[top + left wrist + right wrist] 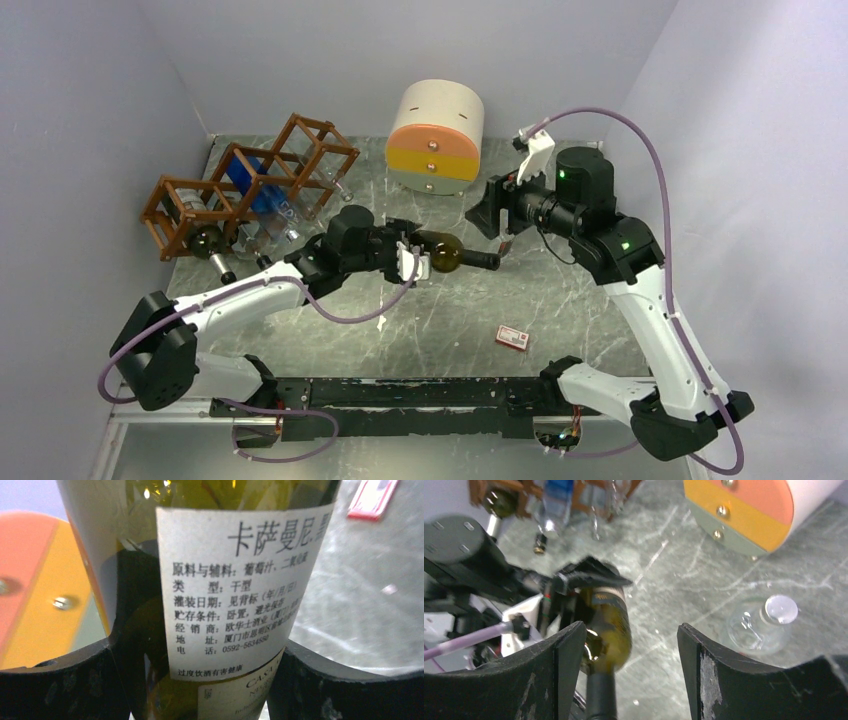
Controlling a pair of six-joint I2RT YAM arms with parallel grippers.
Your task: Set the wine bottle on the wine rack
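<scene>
The wine bottle is dark green glass with a white label. It hangs level above the table's middle, neck pointing right. My left gripper is shut on the bottle's body, with a black finger pressed to each side. My right gripper stands open above and behind the dark neck. In its wrist view the neck shows close by its left finger, with a wide gap to the right one. The wine rack, a reddish-brown lattice, stands at the back left and holds several bottles; its edge also shows in the right wrist view.
A round cream-and-orange drawer cabinet stands at the back centre. A small red and white box lies near the front right. A clear glass object rests on the marble table under my right wrist.
</scene>
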